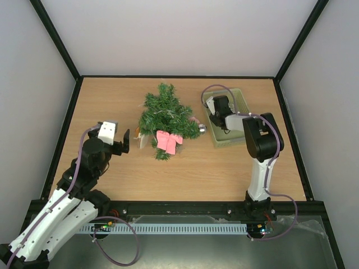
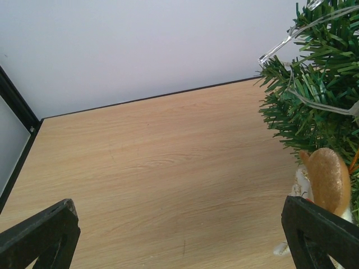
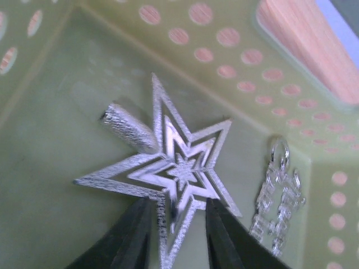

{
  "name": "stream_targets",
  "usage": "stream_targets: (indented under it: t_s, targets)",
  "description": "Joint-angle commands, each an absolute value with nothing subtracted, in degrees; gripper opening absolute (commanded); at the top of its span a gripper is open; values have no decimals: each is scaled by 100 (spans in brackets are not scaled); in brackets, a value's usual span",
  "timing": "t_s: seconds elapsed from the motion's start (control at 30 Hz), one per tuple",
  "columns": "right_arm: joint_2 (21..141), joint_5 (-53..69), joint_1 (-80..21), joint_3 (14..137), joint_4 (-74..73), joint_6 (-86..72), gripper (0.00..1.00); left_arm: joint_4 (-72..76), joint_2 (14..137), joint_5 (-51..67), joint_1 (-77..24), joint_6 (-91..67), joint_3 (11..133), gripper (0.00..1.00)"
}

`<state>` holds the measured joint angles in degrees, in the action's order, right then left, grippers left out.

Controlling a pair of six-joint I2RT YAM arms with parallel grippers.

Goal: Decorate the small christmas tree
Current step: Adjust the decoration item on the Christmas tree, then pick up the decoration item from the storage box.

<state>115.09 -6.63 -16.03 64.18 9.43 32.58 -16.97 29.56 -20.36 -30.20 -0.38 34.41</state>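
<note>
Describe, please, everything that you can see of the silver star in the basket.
The silver star is five-pointed, built of nested cut-out outlines, glittery and metallic-looking, with a short tube behind one arm. It sits tilted inside the pale green basket, its lowest point between the right tool's dark fingers; whether they press it is unclear.

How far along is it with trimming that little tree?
Already on the small christmas tree: a pink bow, a silver ball and a clear light string. In hand: the right tool straddles one point of a silver star in the basket, though a firm grip isn't clear. To do: mounting that star, plus another silver ornament beside it. The left tool is open, empty.
</note>
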Motion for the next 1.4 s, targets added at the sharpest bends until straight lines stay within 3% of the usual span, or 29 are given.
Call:
stream_targets:
  t_s: [0.0, 0.07, 0.13, 0.57, 0.77, 0.8, 0.9, 1.03, 1.2, 1.37]
  targets:
    - [11905, -803, -1593, 6653, 696, 3533, 18, -1528, 2892, -2145, -2983, 19, 3384, 100]
    - [11824, -851, -1581, 6625, 797, 3458, 6, -1536, 2892, -2140, -2988, 19, 3385, 100]
    - [11655, -810, -1559, 6473, 1012, 3363, 2, -1550, 2883, -2138, -2988, 9, 3384, 100]
    - [10667, 408, -1280, 6056, 839, 2133, 2, -1546, 2988, -2235, -2984, -72, 3434, 100]
    - [10622, 622, -1111, 6415, 420, 1279, 2, -1591, 2902, -2170, -2988, -105, 3440, 100]
    - [10721, 515, -1044, 6640, 260, 818, 3, -1571, 2879, -2159, -2984, -105, 3429, 100]
    - [11046, 825, -787, 7470, -639, -754, 21, -1556, 2856, -2125, -2985, -97, 3426, 100]
    - [10915, 1619, -654, 7151, -47, -2629, 34, -1531, 2874, -2039, -2982, -75, 3413, 100]
    - [11135, 1810, -658, 7053, 560, -4341, 39, -1521, 2892, -1977, -2984, -70, 3406, 100]
    - [11295, 1468, -660, 6925, 721, -5041, 44, -1531, 2878, -1986, -2988, -70, 3419, 100]
